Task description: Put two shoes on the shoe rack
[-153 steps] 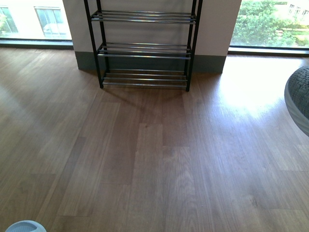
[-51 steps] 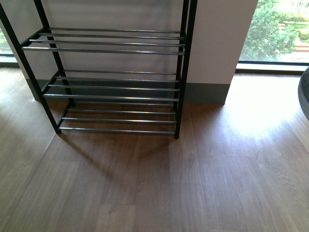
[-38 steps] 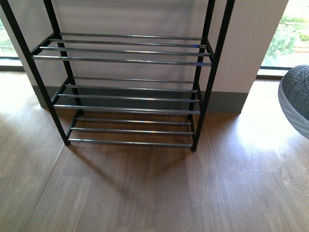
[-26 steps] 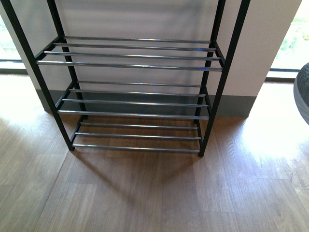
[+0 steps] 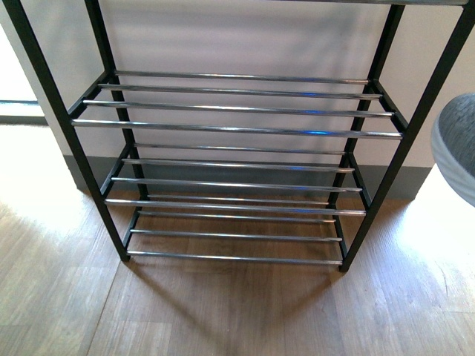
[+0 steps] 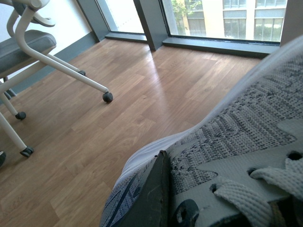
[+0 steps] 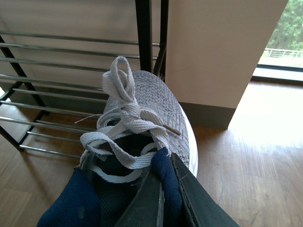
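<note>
shoe rack (image 5: 237,132): black uprights, chrome bar tiers, standing on the wood floor (image 5: 223,311) against a pale wall, fills most of the front view
right-arm shoe (image 7: 151,99): grey knit, pale laces loose on top, navy lining; held up off the floor, toe pointing at the rack's right-side uprights
right-arm shoe, front view (image 5: 456,144): only the rounded grey end shows at the right edge, just outside the rack's right front upright, about level with the upper visible tier, not on any tier
right tool (image 7: 165,175): clamped on the shoe's navy collar at the opening, dark fingers (image 7: 147,198) either side of the lining
left-arm shoe (image 6: 246,123): grey knit with lace eyelets, very close to the camera, up above the floor
left tool (image 6: 158,189): clamped on this shoe's upper; only one dark finger shows, pressed on the knit
left wrist background: white wheeled chair (image 6: 28,47) on the wood floor, windows behind
left-arm shoe vs rack: cannot tell, rack not in that view
</note>
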You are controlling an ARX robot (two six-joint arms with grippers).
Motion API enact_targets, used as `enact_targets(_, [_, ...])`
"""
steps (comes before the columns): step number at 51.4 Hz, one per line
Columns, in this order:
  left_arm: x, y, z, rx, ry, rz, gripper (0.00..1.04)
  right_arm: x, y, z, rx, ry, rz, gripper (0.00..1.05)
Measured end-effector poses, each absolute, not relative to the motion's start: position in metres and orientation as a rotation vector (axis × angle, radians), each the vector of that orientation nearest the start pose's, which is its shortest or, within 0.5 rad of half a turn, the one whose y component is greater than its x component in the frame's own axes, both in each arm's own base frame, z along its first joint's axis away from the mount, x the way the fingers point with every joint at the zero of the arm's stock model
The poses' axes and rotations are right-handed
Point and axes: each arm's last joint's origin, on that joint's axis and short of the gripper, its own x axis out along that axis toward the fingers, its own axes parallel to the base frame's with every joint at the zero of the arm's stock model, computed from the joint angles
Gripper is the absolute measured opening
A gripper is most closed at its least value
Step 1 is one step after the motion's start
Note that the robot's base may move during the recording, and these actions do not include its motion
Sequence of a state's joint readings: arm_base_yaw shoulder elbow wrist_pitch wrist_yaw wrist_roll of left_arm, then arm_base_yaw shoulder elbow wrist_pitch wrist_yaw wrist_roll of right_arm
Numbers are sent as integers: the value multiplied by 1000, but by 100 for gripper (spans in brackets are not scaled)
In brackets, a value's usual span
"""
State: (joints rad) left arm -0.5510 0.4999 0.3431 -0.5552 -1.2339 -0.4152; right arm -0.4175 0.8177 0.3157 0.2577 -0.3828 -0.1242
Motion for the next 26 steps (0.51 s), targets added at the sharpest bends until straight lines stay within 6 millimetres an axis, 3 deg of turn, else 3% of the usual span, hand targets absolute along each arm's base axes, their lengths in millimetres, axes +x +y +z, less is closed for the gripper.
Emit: enact_targets(26, [98, -28, 201, 171, 307, 723, 2, 164, -61, 208, -30, 226, -25, 1])
